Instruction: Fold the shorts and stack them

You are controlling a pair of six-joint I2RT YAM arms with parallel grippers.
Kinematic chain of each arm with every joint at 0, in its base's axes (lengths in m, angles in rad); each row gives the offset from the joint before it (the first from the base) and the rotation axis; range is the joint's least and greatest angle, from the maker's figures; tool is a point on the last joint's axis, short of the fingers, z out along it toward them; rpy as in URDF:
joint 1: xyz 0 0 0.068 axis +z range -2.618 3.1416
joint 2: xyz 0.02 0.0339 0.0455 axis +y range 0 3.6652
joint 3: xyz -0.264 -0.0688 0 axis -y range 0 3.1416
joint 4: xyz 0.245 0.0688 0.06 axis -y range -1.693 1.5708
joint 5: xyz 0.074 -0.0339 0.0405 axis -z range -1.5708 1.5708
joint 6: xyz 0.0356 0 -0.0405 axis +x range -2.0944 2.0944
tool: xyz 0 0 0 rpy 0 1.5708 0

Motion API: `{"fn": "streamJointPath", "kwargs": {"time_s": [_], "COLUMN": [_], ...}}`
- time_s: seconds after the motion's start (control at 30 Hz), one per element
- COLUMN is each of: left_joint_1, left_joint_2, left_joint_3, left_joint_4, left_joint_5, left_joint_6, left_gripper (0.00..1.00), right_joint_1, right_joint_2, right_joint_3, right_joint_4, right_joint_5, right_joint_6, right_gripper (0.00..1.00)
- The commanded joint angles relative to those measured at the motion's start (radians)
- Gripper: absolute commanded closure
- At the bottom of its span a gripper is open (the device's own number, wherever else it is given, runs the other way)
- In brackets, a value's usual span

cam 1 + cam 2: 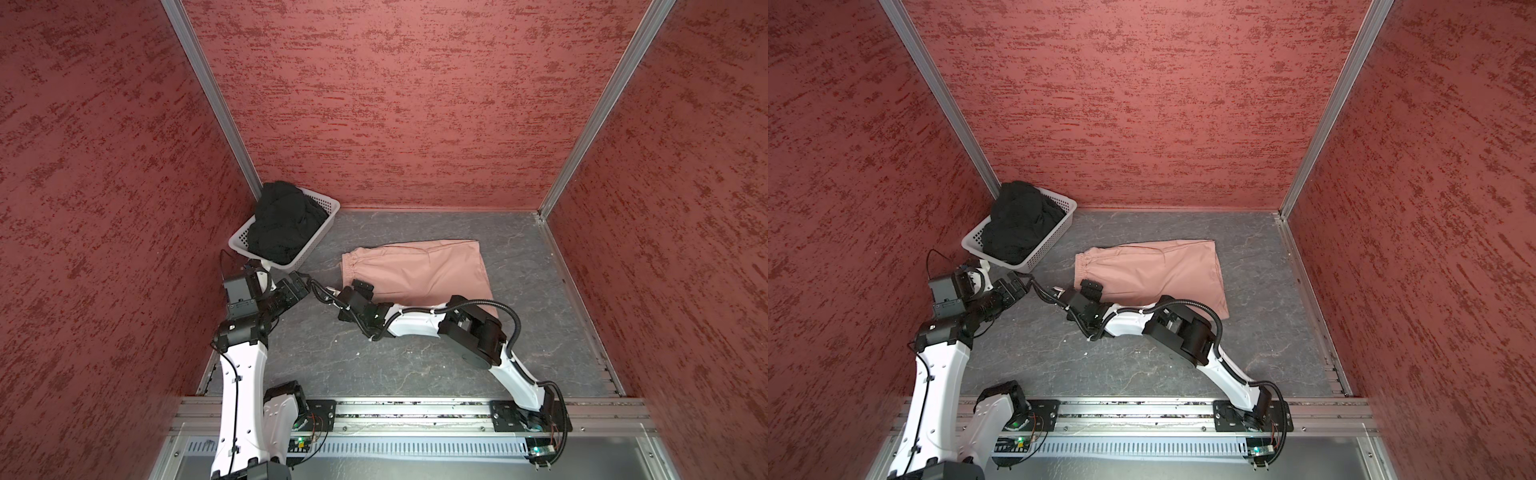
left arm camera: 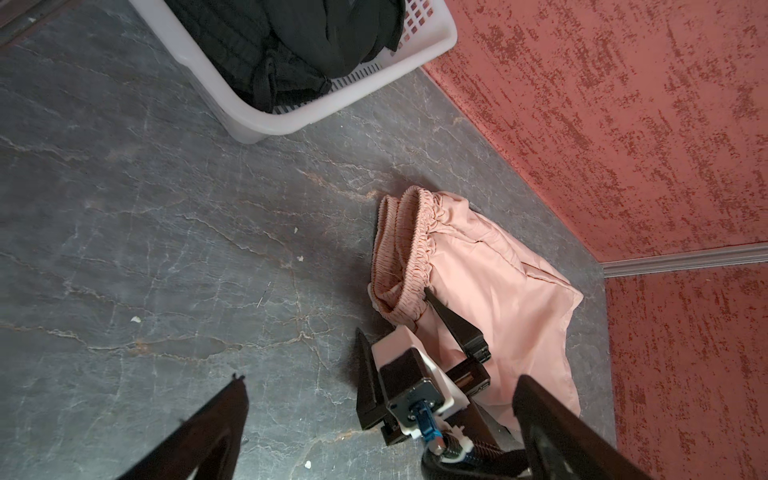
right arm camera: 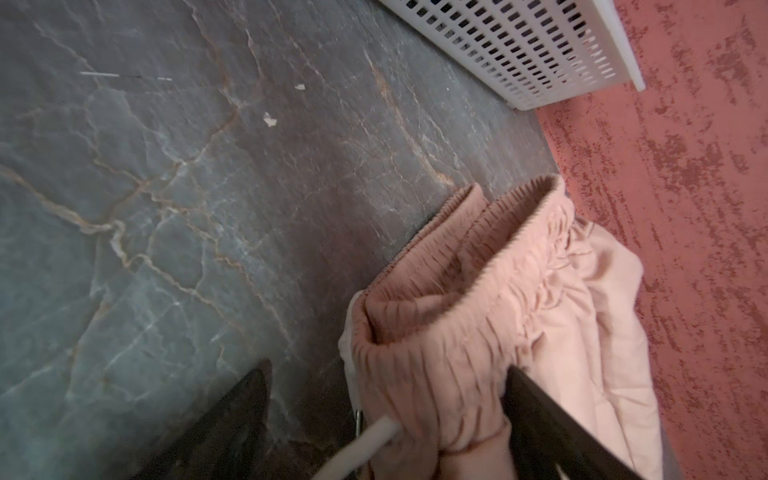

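The dusty-pink shorts are lying folded in the middle of the table's back half. The black shorts are sitting bunched in the basket at its back left corner. The right gripper is straddling the pink waistband's near corner with its jaws spread. The left gripper is hovering beside the basket, its jaws also spread.

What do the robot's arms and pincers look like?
The left arm and right arm have smooth white shells with black joint housings. A ribbed black cable hose loops along the right one. The left gripper and right gripper are mostly black, each with two flat tapering fingers.
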Motion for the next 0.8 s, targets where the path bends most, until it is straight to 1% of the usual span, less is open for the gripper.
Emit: {"fn": "streamJointPath", "kwargs": {"time_s": [0.0, 0.03, 0.13, 0.2, 0.23, 0.27, 0.37, 0.43, 0.5, 0.53, 0.6, 0.67, 0.77], "left_joint_1": [0.008, 0.008, 0.008, 0.009, 0.008, 0.008, 0.008, 0.009, 0.009, 0.009, 0.008, 0.006, -0.002], "left_joint_2": [-0.013, -0.014, -0.015, -0.014, -0.012, -0.011, -0.010, -0.005, 0.013, 0.022, 0.036, 0.036, 0.044], "left_joint_3": [0.025, 0.025, 0.016, 0.013, 0.012, 0.010, 0.009, 0.004, -0.003, -0.007, -0.030, -0.063, -0.110], "left_joint_4": [-0.028, -0.029, -0.024, -0.017, -0.015, -0.012, -0.012, -0.010, -0.005, 0.005, 0.028, 0.066, 0.124], "left_joint_5": [0.018, 0.020, 0.022, 0.025, 0.025, 0.026, 0.024, 0.027, 0.047, 0.062, 0.101, 0.121, 0.151], "left_joint_6": [0.027, 0.027, 0.027, 0.024, 0.023, 0.021, 0.021, 0.021, 0.013, 0.006, -0.015, -0.036, -0.067], "left_gripper": [0.01, 0.01, 0.01, 0.01, 0.01, 0.01, 0.01, 0.01, 0.01, 0.01, 0.01, 0.01, 0.01], "right_joint_1": [-0.011, -0.015, -0.023, -0.023, -0.023, -0.024, -0.025, -0.030, -0.051, -0.064, -0.094, -0.111, -0.124], "right_joint_2": [0.045, 0.047, 0.041, 0.041, 0.043, 0.048, 0.049, 0.027, -0.020, -0.048, -0.118, -0.174, -0.220], "right_joint_3": [0.015, 0.014, 0.008, 0.012, 0.019, 0.027, 0.040, 0.043, 0.030, 0.008, -0.062, -0.136, -0.206], "right_joint_4": [0.015, 0.017, 0.023, 0.025, 0.024, 0.028, 0.023, -0.012, -0.057, -0.060, -0.026, 0.047, 0.132], "right_joint_5": [0.063, 0.072, 0.080, 0.076, 0.076, 0.075, 0.060, 0.011, -0.088, -0.135, -0.244, -0.328, -0.381], "right_joint_6": [-0.075, -0.111, -0.116, -0.118, -0.117, -0.115, -0.089, 0.005, 0.134, 0.188, 0.312, 0.382, 0.452], "right_gripper": [0.10, 0.11, 0.13, 0.19, 0.24, 0.32, 0.64, 0.80, 0.97, 1.00, 1.00, 1.00, 1.00]}}
